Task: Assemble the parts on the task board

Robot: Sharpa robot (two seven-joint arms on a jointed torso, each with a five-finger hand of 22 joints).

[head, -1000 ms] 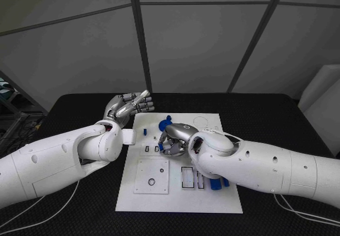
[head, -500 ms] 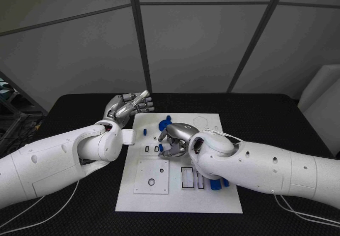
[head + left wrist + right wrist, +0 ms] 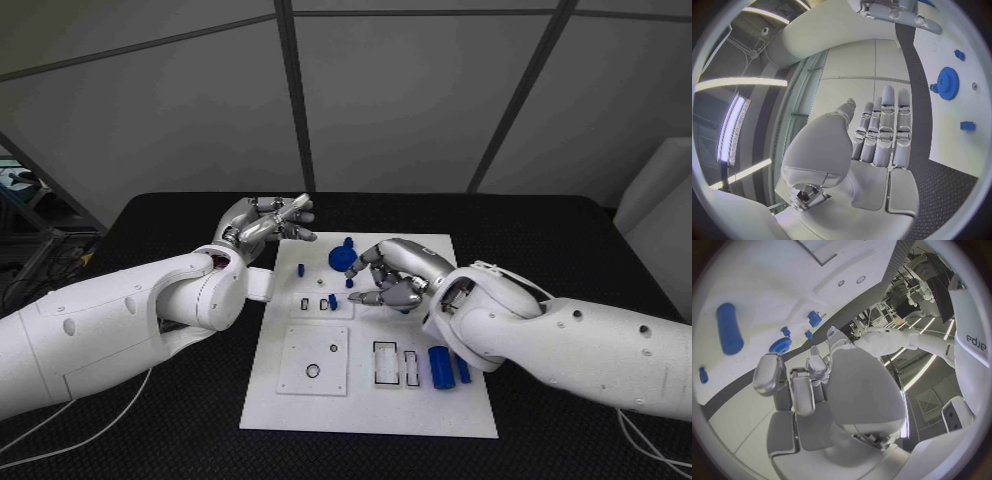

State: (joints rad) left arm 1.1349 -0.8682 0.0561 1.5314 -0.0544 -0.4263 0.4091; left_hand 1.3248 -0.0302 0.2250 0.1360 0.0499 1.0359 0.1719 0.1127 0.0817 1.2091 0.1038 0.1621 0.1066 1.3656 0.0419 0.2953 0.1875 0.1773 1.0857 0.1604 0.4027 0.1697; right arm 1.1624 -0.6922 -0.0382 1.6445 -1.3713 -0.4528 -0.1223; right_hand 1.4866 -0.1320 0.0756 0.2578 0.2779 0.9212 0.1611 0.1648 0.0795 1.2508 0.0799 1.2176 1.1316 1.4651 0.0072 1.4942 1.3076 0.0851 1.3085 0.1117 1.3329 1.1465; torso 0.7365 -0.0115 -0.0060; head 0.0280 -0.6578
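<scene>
The white task board (image 3: 368, 400) lies in the middle of the table. On it are a blue gear (image 3: 342, 257), a small blue peg (image 3: 302, 269), a small blue part (image 3: 332, 301) standing by the slots, and two blue cylinders (image 3: 440, 367) near the right edge. My right hand (image 3: 389, 275) hovers over the board's middle with loosely curled fingers and nothing in them; the right wrist view shows this hand (image 3: 811, 390) empty beside the gear (image 3: 779, 345). My left hand (image 3: 267, 220) is raised beyond the board's far left corner, flat and empty (image 3: 879, 135).
A white square plate (image 3: 310, 358) with two holes lies on the board's near left. Rectangular slots (image 3: 385, 362) sit beside the cylinders. Black table (image 3: 144, 430) surrounds the board, with room to the left and right.
My right hand has lifted off the board's middle and moved right. The small blue part by the slots now shows where it was. The left hand has hardly moved.
</scene>
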